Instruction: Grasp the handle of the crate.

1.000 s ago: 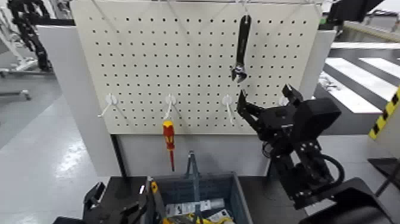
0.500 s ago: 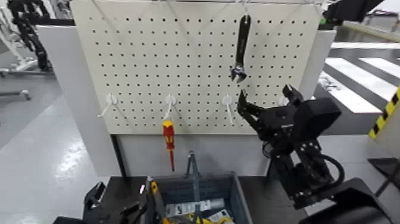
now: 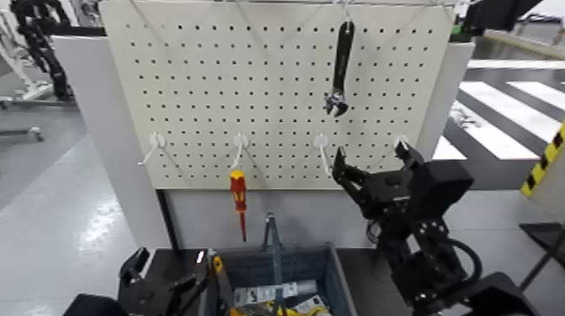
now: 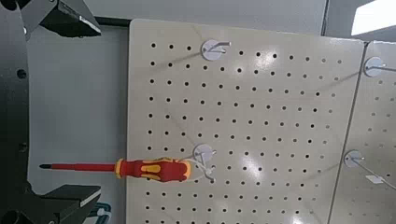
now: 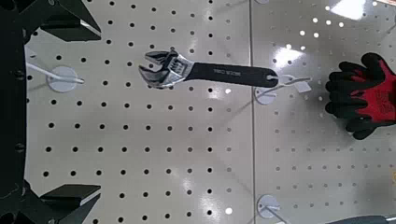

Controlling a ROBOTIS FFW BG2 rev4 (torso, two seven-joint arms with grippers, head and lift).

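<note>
The blue-grey crate (image 3: pixel 308 262) sits at the bottom middle of the head view, with its slim upright handle (image 3: pixel 271 241) rising from its middle. My left gripper (image 3: pixel 168 271) is open and empty, low at the crate's left side, level with its rim and apart from the handle. In the left wrist view it (image 4: pixel 93 110) faces the pegboard (image 4: pixel 271 112) and the red-yellow screwdriver (image 4: pixel 140 169). My right gripper (image 3: pixel 370 157) is open and empty, raised to the right of the crate, well above the handle. In the right wrist view it (image 5: pixel 89 110) faces the black wrench (image 5: pixel 207 72).
The cream pegboard (image 3: pixel 252 76) stands behind the crate, with the screwdriver (image 3: pixel 239 195) and wrench (image 3: pixel 340 69) hanging on it among white hooks (image 3: pixel 156 143). Several items lie inside the crate. A red-black glove (image 5: pixel 364 93) hangs in the right wrist view.
My right gripper has come down a little and shifted slightly left. My left gripper has risen a little beside the crate. Both stay open.
</note>
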